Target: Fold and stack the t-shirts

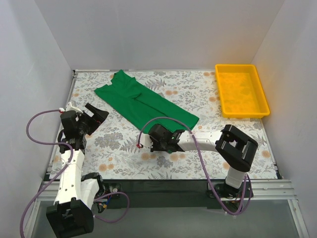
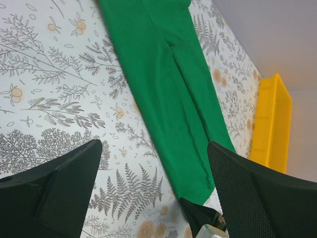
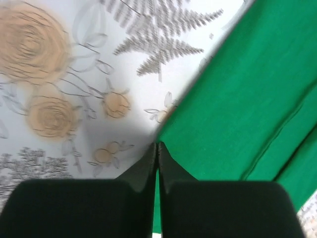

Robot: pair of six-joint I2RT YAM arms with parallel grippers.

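The green t-shirt [image 1: 143, 101] lies folded into a long strip, running diagonally from the far left toward the table's middle. Its lengthwise fold line shows in the left wrist view [image 2: 168, 89]. My right gripper [image 1: 152, 131] is down at the strip's near corner. In the right wrist view its jaws [image 3: 157, 145] are pressed together on the edge of the green cloth [image 3: 247, 99]. My left gripper [image 1: 96, 116] hovers over bare tablecloth left of the shirt, jaws wide apart [image 2: 153, 146], with nothing between them.
A yellow plastic tray [image 1: 220, 94] stands at the far right; its side shows in the left wrist view [image 2: 272, 124]. White walls close in the table on three sides. A purple cable loops over the right arm near the shirt's end.
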